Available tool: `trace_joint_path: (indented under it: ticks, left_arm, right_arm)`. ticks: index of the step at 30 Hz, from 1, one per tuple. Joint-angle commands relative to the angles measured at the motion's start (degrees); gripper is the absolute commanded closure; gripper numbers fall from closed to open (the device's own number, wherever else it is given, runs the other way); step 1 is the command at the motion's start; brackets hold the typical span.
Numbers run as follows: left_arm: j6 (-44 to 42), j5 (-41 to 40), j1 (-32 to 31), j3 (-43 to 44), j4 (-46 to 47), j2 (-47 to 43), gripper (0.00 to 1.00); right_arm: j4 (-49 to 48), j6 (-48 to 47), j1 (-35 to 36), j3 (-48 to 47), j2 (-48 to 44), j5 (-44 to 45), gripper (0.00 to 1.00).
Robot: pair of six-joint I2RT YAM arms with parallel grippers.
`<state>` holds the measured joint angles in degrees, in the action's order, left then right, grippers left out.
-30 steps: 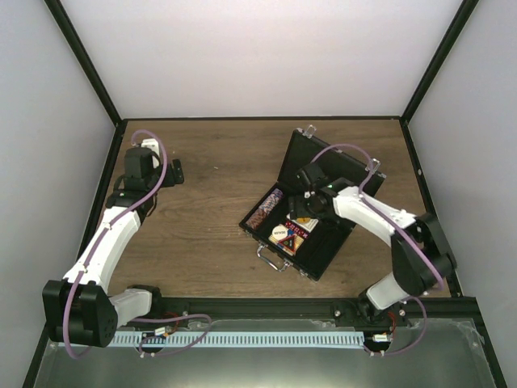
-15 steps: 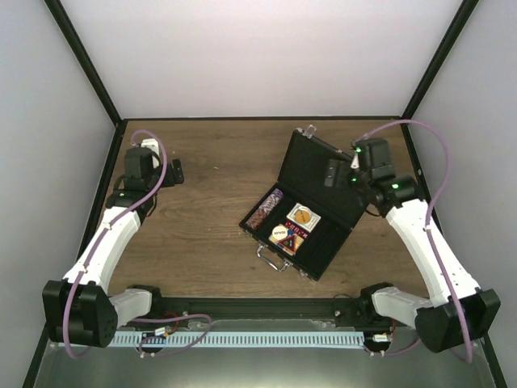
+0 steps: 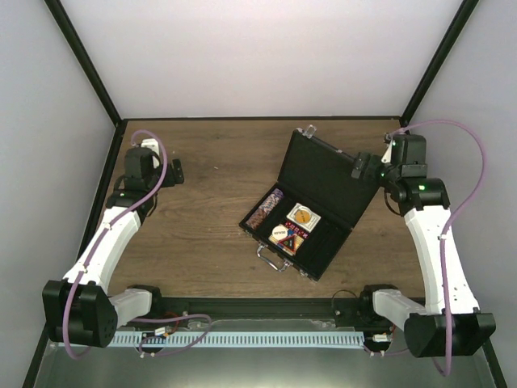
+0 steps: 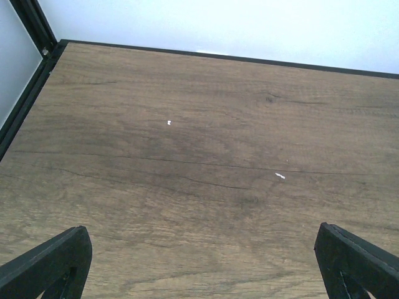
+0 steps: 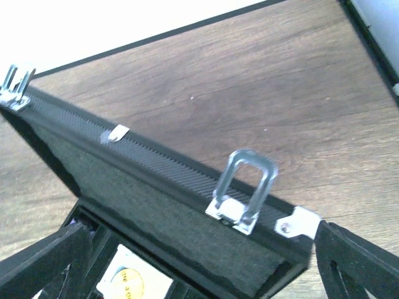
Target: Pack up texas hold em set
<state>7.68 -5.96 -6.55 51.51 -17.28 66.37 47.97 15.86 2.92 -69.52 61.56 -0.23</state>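
Closing the lid (image 3: 323,174) looks like the step in hand, and most of the risk sits there. The black case (image 3: 319,250) lies open on the counter (image 3: 202,226), right of centre, with its handle (image 3: 273,260) toward the near edge and the lid propped up toward the far right corner. The right gripper (image 3: 358,168) hangs just beside the lid's upper rim with its jaws wide apart and nothing between them. In its wrist view a silver latch (image 5: 244,187) stands up from that rim between the two fingers. If a finger hooks that loop on the push, the lid could twist or the whole case could drag. Nothing pins the base, so a shove at one corner may slide the case across the wood rather than fold the hinge. The left gripper (image 3: 175,171) is well apart near the far left corner, equally wide open, empty, and over bare wood, so it offers no bracing. Inside the base, a row of chips (image 3: 266,208) lies along the left wall. Beside it is a white pack (image 3: 303,217) with an orange round on its face, and a red-black triangle (image 3: 292,233) lies just near of that. A white round button and a row of small red pieces lie there too, and the rest of the tray shows only dark lining. Dice are too small to make out. Anything sitting proud could stop the lid from seating.
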Motion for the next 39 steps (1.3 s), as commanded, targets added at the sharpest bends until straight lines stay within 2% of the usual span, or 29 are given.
trace_joint_path:
  ticks: [1,9,23,29,39]
  left_arm:
    - [0.38,-0.14,-0.27,-0.54,0.26,-0.98,0.00]
    - [0.53,1.14,-0.39,-0.37,0.23,-0.67,0.00]
    - [0.21,1.22,-0.32,-0.36,0.23,-0.80,0.00]
    - [0.05,1.66,-0.39,-0.42,0.33,-0.82,0.00]
    - [0.40,3.17,-0.46,-0.36,0.49,-0.62,0.00]
  right_arm:
    - [-1.08,-1.47,-2.91,-3.52,0.57,-0.61,0.00]
    - [-4.76,-1.66,-5.82,-1.24,4.59,-5.73,0.00]
    - [-3.58,-6.00,-6.52,-1.33,9.21,-10.35,0.00]
    - [-0.73,-8.22,-6.52,-1.12,9.83,-26.05,0.00]
    - [1.61,-3.04,-6.08,1.58,5.94,-39.39,0.00]
